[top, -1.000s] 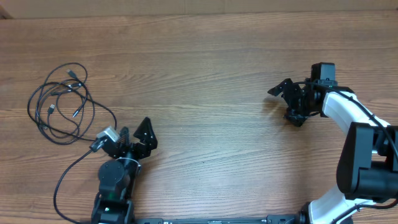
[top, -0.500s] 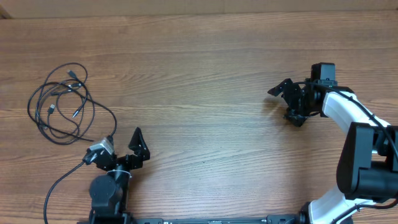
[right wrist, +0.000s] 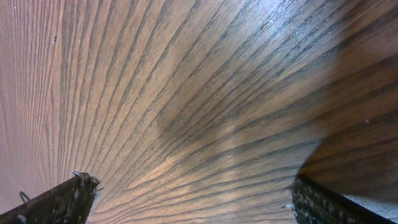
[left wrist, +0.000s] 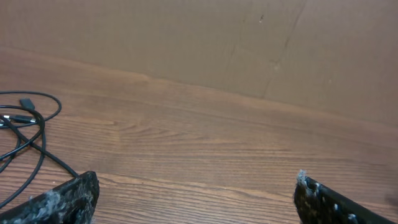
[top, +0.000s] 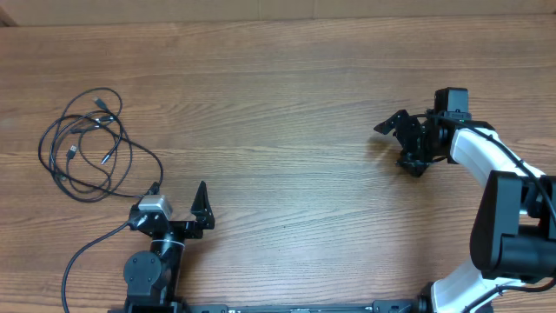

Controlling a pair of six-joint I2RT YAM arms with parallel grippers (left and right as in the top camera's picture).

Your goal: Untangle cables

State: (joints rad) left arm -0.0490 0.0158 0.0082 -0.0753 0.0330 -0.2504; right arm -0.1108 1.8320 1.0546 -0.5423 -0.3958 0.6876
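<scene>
cables (top: 102, 122) are in neither grasp. left gripper (top: 178, 188), fingers spread and empty, is raised over the table's (top: 287, 104) near edge; right gripper (top: 395, 146), also apart, hovers far right. the tangle lies just beyond the left one.

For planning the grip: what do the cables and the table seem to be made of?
The cables look sheathed in matte black rubber or plastic: they are thin and bend in loose loops. The table looks like wood or wood-pattern laminate: brown, with clear grain lines and a slight sheen in the right wrist view.
</scene>
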